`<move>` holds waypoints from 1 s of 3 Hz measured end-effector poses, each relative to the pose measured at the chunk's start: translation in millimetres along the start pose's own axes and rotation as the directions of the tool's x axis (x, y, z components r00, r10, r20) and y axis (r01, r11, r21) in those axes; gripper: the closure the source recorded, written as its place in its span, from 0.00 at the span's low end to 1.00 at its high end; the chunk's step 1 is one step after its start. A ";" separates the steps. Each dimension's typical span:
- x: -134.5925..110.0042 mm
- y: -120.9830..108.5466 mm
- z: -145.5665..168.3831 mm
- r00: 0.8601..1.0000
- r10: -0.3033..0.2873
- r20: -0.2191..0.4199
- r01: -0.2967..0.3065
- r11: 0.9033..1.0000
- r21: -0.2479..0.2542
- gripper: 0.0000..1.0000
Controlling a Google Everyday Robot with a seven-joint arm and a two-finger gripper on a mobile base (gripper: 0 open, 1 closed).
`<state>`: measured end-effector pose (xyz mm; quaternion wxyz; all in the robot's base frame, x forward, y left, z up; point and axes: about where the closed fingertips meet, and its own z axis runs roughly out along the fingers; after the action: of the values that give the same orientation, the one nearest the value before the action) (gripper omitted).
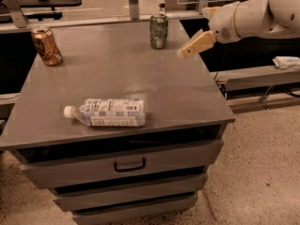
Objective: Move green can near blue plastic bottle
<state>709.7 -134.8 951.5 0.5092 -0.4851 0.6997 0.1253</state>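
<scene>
The green can (159, 30) stands upright near the back edge of the grey cabinet top (117, 78), right of centre. The blue plastic bottle (110, 112) lies on its side near the front left, white cap pointing left. My gripper (183, 53) reaches in from the right on a white arm, hanging over the right part of the top, a short way right of the green can and slightly nearer the front. It holds nothing.
A brown-copper can (46, 45) stands tilted at the back left corner. The cabinet has drawers with a handle (130, 165) below. A shelf with a white object (286, 62) is to the right. Speckled floor lies around.
</scene>
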 end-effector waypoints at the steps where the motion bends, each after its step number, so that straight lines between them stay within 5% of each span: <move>1: -5.9 -29.7 37.0 0.993 0.058 0.099 -0.064 0.996 0.054 0.00; 3: -1.4 -71.2 111.3 0.956 0.184 0.230 -0.206 0.975 0.078 0.00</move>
<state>833.0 -95.0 925.3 0.5929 -0.3703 0.6885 0.1928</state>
